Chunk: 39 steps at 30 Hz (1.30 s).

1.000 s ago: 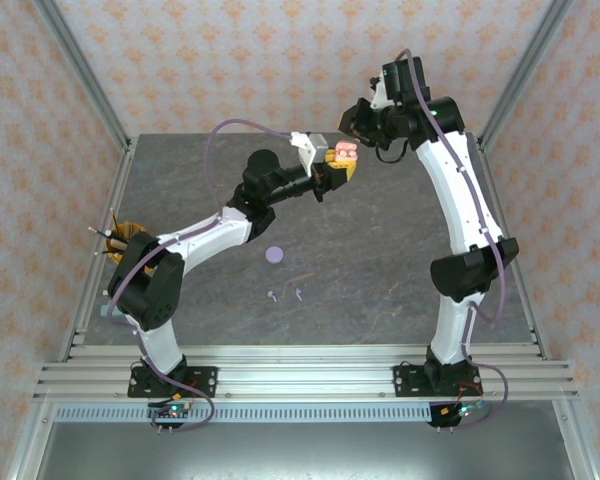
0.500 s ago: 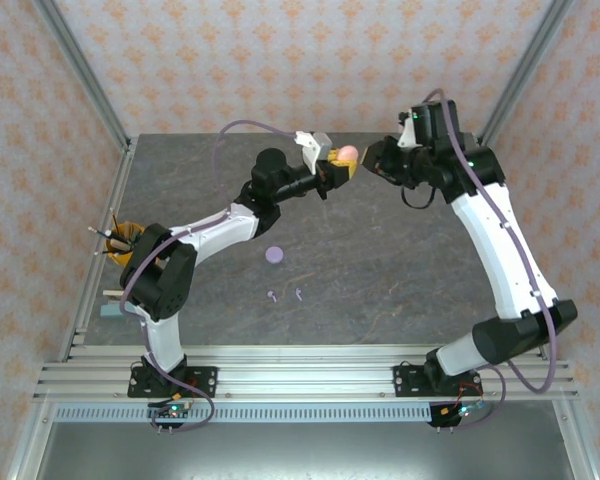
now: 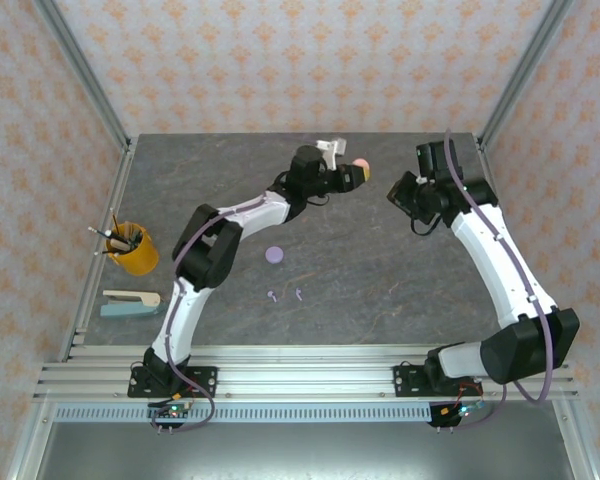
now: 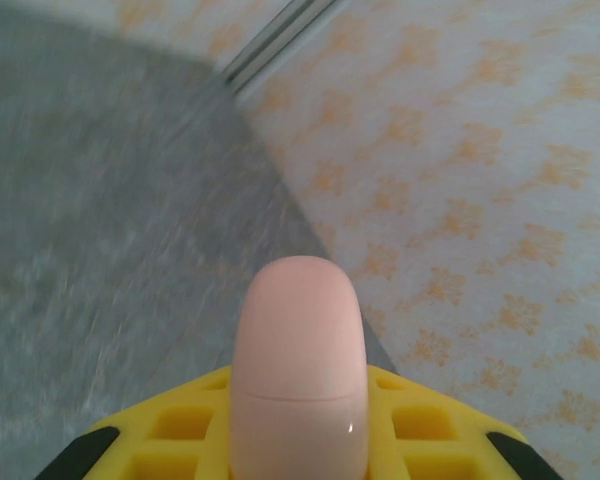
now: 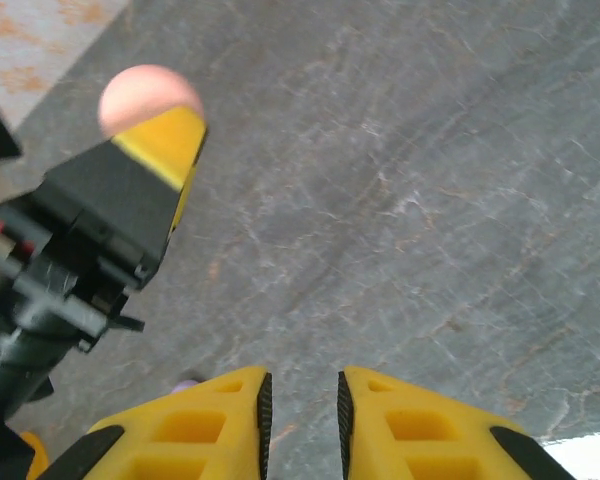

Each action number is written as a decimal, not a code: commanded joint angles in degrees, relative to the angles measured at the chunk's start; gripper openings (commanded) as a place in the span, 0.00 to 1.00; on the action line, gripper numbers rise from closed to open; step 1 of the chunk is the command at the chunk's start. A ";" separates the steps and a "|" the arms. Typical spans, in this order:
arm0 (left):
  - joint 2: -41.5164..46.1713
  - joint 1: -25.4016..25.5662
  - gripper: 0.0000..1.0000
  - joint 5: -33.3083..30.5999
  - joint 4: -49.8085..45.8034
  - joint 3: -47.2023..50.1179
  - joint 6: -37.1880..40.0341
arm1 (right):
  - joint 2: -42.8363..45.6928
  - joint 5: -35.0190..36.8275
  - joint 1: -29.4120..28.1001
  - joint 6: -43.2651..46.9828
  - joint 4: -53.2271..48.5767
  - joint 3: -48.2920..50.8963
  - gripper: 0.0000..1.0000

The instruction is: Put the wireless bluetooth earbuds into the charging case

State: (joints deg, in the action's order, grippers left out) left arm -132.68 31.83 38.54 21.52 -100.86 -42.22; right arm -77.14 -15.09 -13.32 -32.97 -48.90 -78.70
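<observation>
aside, pen cup well apart from earbuds

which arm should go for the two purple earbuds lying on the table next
Right, probably. The right gripper is empty with its jaws slightly apart, while the left gripper is shut on the pink charging case, held up near the far edge. Both sit far from the purple earbuds.
</observation>
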 commanded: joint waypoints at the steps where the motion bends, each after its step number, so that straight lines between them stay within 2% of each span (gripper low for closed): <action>1: -2.62 1.75 0.00 1.30 -11.14 -4.98 -10.03 | 2.44 2.82 0.34 -1.72 3.81 2.50 0.27; 13: -13.90 3.84 0.00 -2.25 -40.40 -24.23 -13.00 | 3.03 3.46 0.32 -2.18 7.32 8.34 0.27; 17: -15.21 3.85 0.00 -2.82 -44.86 -25.35 -12.99 | 3.66 3.97 0.34 -2.19 7.18 9.13 0.27; 20: -15.91 3.89 0.07 -2.60 -46.81 -25.48 -13.06 | 4.10 4.19 0.33 -1.86 6.80 9.13 0.28; 22: -16.50 3.85 0.08 -2.59 -48.49 -26.04 -13.00 | 4.19 4.34 0.32 -1.58 6.22 8.85 0.29; 27: -16.93 3.85 0.20 -2.88 -50.88 -26.67 -12.81 | 5.16 4.67 0.32 -1.62 5.38 8.56 0.35; 33: -15.74 3.68 0.50 -5.11 -55.30 -27.96 -9.73 | 6.11 5.34 0.31 -0.87 4.07 7.29 0.50; 37: -13.36 3.13 0.67 -7.15 -58.49 -28.35 -6.42 | 6.30 5.14 0.35 -0.48 3.51 6.30 0.55; 39: -11.39 2.65 0.72 -8.79 -60.04 -28.11 -4.54 | 6.46 5.08 0.33 -0.34 3.39 5.93 0.56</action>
State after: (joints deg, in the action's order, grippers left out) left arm -147.65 35.77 34.52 -30.59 -128.86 -50.19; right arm -72.25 -11.49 -13.32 -34.24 -43.72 -70.52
